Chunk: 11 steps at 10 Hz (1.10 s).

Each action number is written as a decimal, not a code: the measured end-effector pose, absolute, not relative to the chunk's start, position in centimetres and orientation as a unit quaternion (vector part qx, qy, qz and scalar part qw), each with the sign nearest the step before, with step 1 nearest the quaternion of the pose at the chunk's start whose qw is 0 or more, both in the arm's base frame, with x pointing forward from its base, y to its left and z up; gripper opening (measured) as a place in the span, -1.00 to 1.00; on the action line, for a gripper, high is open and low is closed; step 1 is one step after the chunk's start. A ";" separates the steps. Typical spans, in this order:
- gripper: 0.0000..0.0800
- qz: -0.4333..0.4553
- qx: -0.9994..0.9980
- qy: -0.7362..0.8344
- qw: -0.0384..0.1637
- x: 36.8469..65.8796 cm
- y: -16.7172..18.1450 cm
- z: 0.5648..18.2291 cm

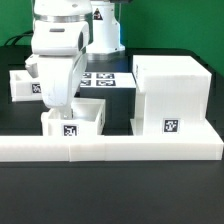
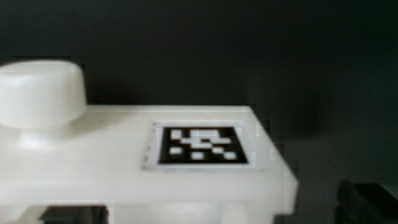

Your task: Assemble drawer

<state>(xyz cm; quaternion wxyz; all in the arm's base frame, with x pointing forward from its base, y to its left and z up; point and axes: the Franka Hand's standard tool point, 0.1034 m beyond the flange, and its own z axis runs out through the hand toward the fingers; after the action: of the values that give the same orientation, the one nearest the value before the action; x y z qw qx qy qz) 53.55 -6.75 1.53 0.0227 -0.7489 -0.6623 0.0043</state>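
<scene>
The large white cube-like housing [image 1: 170, 92] stands at the exterior view's right. One small tray [image 1: 74, 119] sits in front against the low wall, its tag facing out. A second tray [image 1: 24, 86] lies at the left behind the arm. My gripper [image 1: 60, 106] hangs low over the front tray's left part. In the wrist view a tray face takes up the lower left of the frame, with its tag [image 2: 199, 143] and a round knob [image 2: 39, 95]. My gripper [image 2: 217, 212] shows only as two dark fingertips [image 2: 363, 205] at the frame's corners. They stand wide apart with the tray's white edge between them.
The long low white L-shaped wall [image 1: 120, 149] runs along the front. The marker board [image 1: 104, 80] lies flat behind the front tray, between the arm and the housing. The arm's base stands at the back. The table is black.
</scene>
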 end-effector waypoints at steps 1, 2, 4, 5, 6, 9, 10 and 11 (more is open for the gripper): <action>0.62 0.005 -0.749 -0.662 0.024 53.2 -6.8 1.1; 0.62 0.006 -0.750 -0.661 0.025 52.9 -7.0 0.8; 0.62 0.007 -0.751 -0.659 0.026 52.7 -7.1 0.6; 0.27 0.007 -0.752 -0.659 0.026 52.7 -7.1 0.6; 0.27 0.007 -0.752 -0.659 0.026 52.7 -7.1 0.6; -0.43 0.007 -0.752 -0.659 0.026 52.7 -7.1 0.6; -0.84 0.006 -0.752 -0.659 0.025 52.7 -7.2 0.7; -0.89 0.006 -0.752 -0.659 0.024 52.8 -7.2 0.7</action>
<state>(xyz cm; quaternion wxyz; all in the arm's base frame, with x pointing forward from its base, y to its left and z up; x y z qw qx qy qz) 52.82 -7.20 0.72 0.0238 -0.7519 -0.6588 0.0055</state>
